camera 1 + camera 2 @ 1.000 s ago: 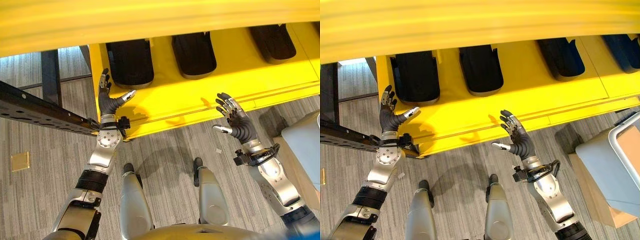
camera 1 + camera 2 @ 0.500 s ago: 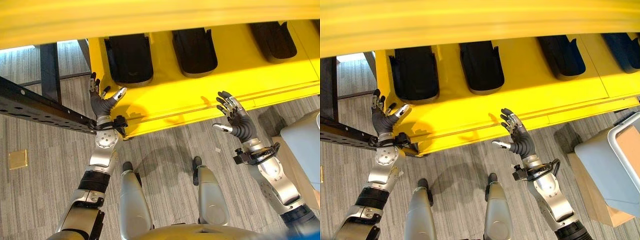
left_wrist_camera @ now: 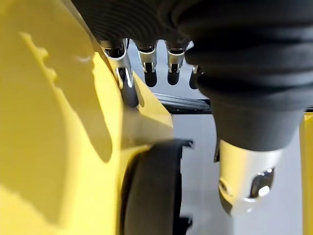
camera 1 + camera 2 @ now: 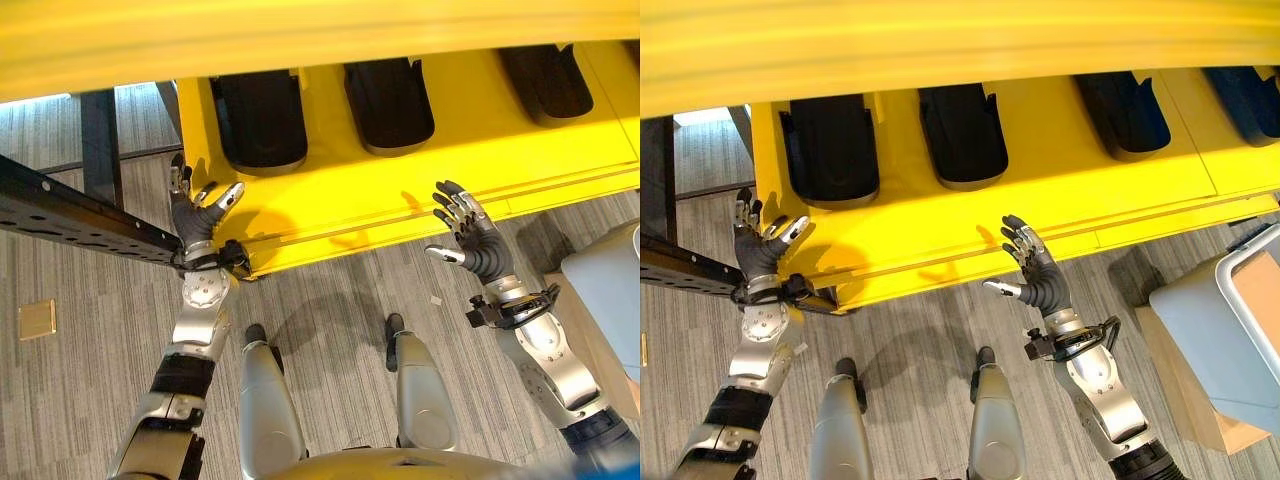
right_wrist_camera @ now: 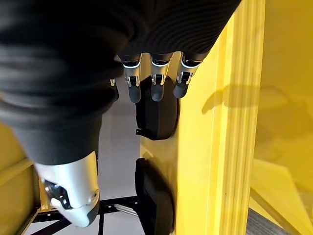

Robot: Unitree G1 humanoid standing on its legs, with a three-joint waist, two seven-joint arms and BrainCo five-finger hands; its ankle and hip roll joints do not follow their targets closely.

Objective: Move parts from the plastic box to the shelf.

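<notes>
Meanwhile both hands, left hand (image 4: 196,210) and right hand (image 4: 468,240), hang released before the yellow shelf (image 4: 400,190) holding black parts (image 4: 262,125)

Both eye views look steeply down from the robot's head onto the front edge of the yellow shelf (image 4: 420,190) and the floor (image 4: 90,400) before it, sharing the black parts (image 4: 962,135) lying there; the right eye view sits slightly rightward. Each wrist view looks along its own fingers (image 3: 146,63) from very close at the shelf's yellow edge and black parts.
</notes>
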